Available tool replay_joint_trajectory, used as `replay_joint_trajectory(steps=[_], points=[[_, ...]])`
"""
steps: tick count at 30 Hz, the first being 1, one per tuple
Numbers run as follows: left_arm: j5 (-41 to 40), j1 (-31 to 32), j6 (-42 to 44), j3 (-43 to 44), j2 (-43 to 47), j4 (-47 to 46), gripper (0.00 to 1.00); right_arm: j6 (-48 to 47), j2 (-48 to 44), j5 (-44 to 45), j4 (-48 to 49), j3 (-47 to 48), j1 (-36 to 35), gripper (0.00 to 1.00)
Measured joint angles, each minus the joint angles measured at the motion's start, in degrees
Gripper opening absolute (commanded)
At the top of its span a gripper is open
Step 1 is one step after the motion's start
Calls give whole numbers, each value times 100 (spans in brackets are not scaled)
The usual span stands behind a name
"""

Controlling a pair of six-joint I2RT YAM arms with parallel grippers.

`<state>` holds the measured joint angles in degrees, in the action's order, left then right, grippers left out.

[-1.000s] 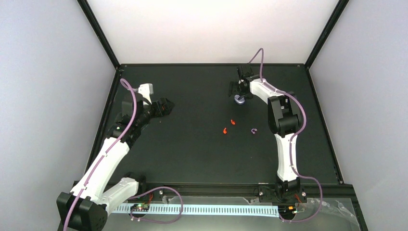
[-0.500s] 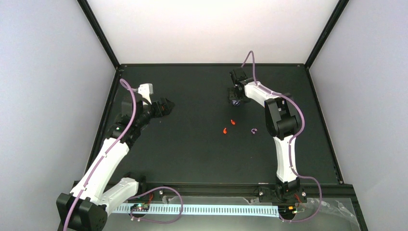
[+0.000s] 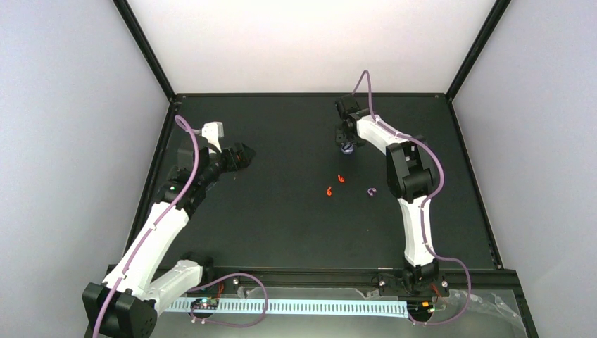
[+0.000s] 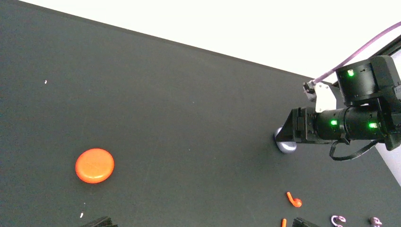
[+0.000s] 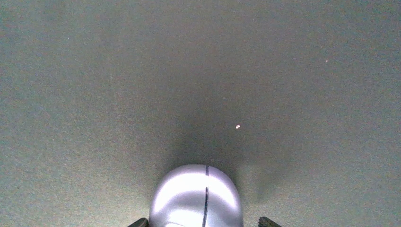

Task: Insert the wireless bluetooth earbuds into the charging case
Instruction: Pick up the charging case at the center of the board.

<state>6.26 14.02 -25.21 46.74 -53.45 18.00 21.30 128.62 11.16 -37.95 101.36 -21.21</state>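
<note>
A lilac-silver charging case lies closed on the black table at the far right. My right gripper reaches down over the case with a finger on each side. Its left fingertip is against the shell and its right fingertip stands a little off it. Two red-orange earbuds and a purple earbud lie loose mid-table. My left gripper hovers open and empty at the left.
An orange round case lies closed on the table ahead of my left gripper. Two purple earbuds show at the bottom right of the left wrist view. Black frame posts border the table.
My right gripper has shifted slightly left and come down over the lilac case, and its jaws have narrowed around it. The left arm has not moved.
</note>
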Motion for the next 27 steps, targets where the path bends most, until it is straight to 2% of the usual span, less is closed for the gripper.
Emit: replay_joint_trajectory(steps=[11,16,21,27], points=[[0,0,0,0,24,-4,99,-2,120,11,-114,20,-11,59],[-2,0,0,0,24,-4,99,-2,125,-13,-105,20,-26,52],[-2,0,0,0,24,-4,99,2,131,-79,-96,20,-35,39],[-42,0,0,0,35,-2,99,-24,-59,-85,160,-321,-37,35]])
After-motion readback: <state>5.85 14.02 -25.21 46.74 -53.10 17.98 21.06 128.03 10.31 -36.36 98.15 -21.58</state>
